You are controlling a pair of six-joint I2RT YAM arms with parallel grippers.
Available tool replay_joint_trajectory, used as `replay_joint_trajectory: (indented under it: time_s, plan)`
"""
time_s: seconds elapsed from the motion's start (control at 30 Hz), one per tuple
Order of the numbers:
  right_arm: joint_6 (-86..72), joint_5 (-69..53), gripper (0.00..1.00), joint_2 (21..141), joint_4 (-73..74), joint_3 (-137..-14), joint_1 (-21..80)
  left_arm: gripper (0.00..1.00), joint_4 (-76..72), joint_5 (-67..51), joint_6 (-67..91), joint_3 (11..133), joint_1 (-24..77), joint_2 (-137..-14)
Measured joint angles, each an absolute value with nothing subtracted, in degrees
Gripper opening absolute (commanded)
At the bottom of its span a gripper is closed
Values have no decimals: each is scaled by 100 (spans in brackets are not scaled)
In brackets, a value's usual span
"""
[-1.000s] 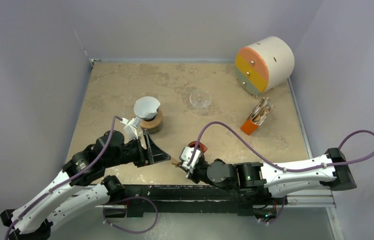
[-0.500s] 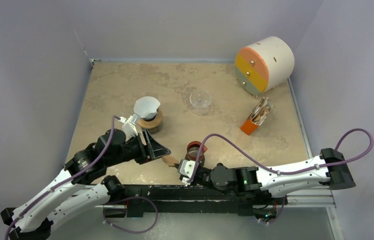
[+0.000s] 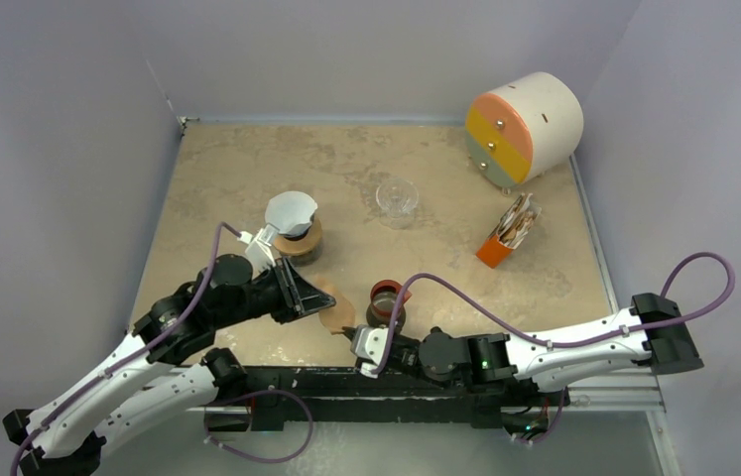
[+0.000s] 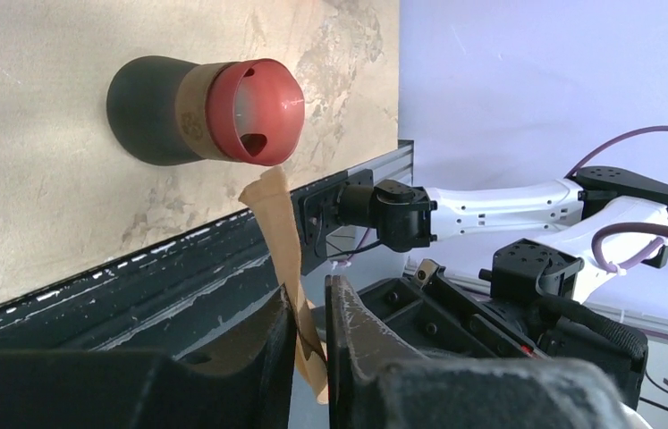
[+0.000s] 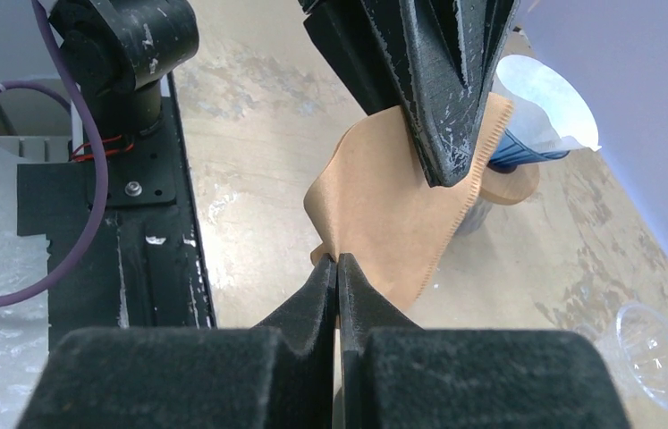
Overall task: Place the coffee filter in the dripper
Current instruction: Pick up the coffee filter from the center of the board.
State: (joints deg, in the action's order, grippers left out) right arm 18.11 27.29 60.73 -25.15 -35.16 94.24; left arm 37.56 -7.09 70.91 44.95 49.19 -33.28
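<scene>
A brown coffee filter (image 3: 337,315) hangs between both grippers near the table's front edge. My right gripper (image 5: 338,261) is shut on its lower corner. My left gripper (image 4: 310,288) has its jaws drawn in on the filter's (image 4: 273,219) other edge, the paper between the fingers. In the right wrist view the left fingers (image 5: 444,116) are closing on the filter (image 5: 393,210) from above. The blue dripper (image 3: 295,229) stands on a wooden ring (image 3: 307,241) behind the left gripper (image 3: 324,297), with a white paper filter (image 3: 289,210) sitting in it.
A dark cup with a red lid (image 3: 384,297) stands just right of the filter. A clear glass cup (image 3: 396,196) is mid-table. An orange holder of filters (image 3: 508,234) and a round drawer unit (image 3: 525,125) are at the back right. The table's black front rail (image 3: 346,382) lies below the grippers.
The right gripper turned the brown filter almost in place. The left gripper stayed at the filter and its jaws closed in on the paper.
</scene>
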Motion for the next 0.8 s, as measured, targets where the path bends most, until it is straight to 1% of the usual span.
replay_joint_trajectory:
  time_s: [0.1, 0.37, 0.47, 0.6, 0.67, 0.8]
  plan:
    - [1813, 2733, 0, 6069, -2517, -3511, 9441, 0, 3734, -718, 7091, 4493, 4919, -3361]
    - [1809, 2744, 0, 5937, -2512, -3415, 9461, 0, 3693, -768, 7083, 4473, 4919, -3382]
    - [1802, 2742, 12, 5881, -2475, -3415, 9461, 0, 3667, -786, 7074, 4458, 4919, -3424]
    - [1699, 2742, 33, 5745, -2303, -3415, 9461, 0, 3627, -814, 7048, 4429, 4919, -3483]
    - [1592, 2742, 41, 5616, -2158, -3415, 9461, 0, 3629, -812, 7028, 4425, 4919, -3494]
    - [1295, 2727, 51, 5310, -1826, -3415, 9461, 0, 3634, -766, 6976, 4423, 4919, -3487]
